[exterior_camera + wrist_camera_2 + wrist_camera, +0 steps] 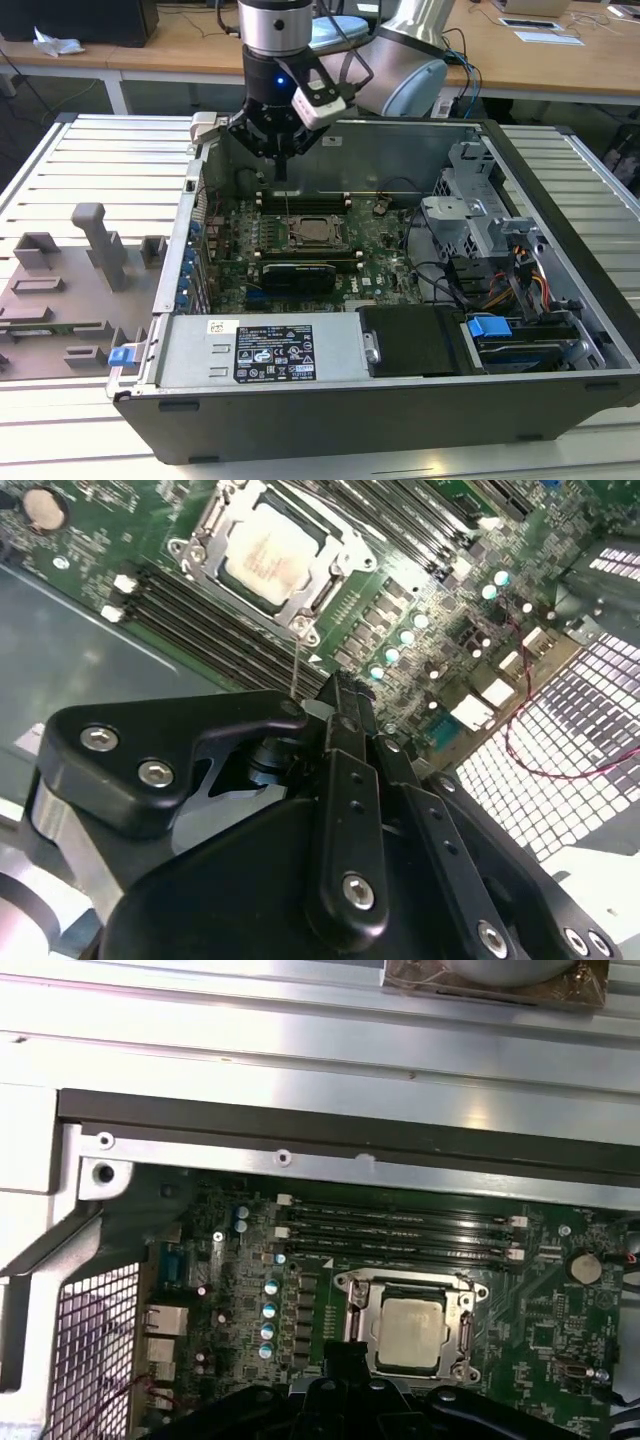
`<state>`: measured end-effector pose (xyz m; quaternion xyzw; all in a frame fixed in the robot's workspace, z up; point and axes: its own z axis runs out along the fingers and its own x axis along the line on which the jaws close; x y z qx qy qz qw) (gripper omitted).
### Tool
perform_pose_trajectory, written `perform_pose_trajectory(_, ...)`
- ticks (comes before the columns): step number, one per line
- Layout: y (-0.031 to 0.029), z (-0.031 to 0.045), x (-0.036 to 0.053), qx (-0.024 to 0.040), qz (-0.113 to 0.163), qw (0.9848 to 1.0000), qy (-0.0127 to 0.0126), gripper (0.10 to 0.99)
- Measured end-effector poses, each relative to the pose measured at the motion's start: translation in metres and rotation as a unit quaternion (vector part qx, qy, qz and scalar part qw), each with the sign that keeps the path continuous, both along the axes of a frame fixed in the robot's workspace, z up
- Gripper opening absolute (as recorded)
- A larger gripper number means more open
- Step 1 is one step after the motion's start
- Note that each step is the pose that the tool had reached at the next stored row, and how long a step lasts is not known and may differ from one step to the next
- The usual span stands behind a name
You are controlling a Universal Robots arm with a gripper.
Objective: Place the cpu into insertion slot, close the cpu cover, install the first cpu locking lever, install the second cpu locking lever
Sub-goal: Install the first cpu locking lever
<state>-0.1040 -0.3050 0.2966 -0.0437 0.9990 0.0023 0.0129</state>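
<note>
Inside insertion slot (410,1332): one cpu (412,1328) | one cpu cover (461,1332) down

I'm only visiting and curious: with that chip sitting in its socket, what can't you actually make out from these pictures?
- Gripper: in the second wrist view its own black body hides the fingertips, so open or shut is unclear.
- Insertion slot: in both wrist views the cpu and the cpu cover hide its contacts.
- Locking levers: too thin in the exterior view to tell whether they are latched.
</note>
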Motion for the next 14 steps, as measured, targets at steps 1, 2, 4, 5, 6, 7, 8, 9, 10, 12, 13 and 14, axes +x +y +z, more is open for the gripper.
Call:
perform_pose_trajectory(1, 0.0, -0.0014, -0.0013, 0.0001, 0.0, 1.0, 0.0, 0.106)
perform_pose_trajectory(2, 0.0001, -0.0026, -0.0029, 0.0, 0.0, 1.0, 0.0, 0.106)
perform_pose_trajectory(4, 0.0005, -0.0053, -0.0057, 0.0, 0.0, 1.0, 0.0, 0.106)
perform_pose_trajectory(5, 0.0009, -0.0072, -0.0064, 0.0, 0.0, 1.0, 0.0, 0.106)
perform_pose_trajectory(6, 0.0015, -0.0094, -0.0067, 0.0, 0.0, 1.0, 0.0, 0.106)
perform_pose_trajectory(7, 0.0025, -0.0114, -0.0068, 0.0, 0.0, 1.0, 0.0, 0.106)
perform_pose_trajectory(8, 0.0036, -0.0133, -0.0068, 0.0, 0.0, 1.0, 0.0001, 0.106)
perform_pose_trajectory(9, 0.0055, -0.0157, -0.0068, 0.0001, 0.0, 1.0, 0.0, 0.106)
perform_pose_trajectory(10, 0.0074, -0.0174, -0.0068, 0.0, 0.0, 1.0, 0.0, 0.106)
perform_pose_trajectory(12, 0.013, -0.0218, -0.0068, 0.0, 0.0, 1.0, 0.0, 0.106)
perform_pose_trajectory(13, 0.0165, -0.0248, -0.0068, 0.0001, 0.0, 1.0, -0.0001, 0.106)
perform_pose_trajectory(14, 0.0197, -0.0275, -0.0067, 0.0, -0.001, 1.0, 0.0, 0.106)
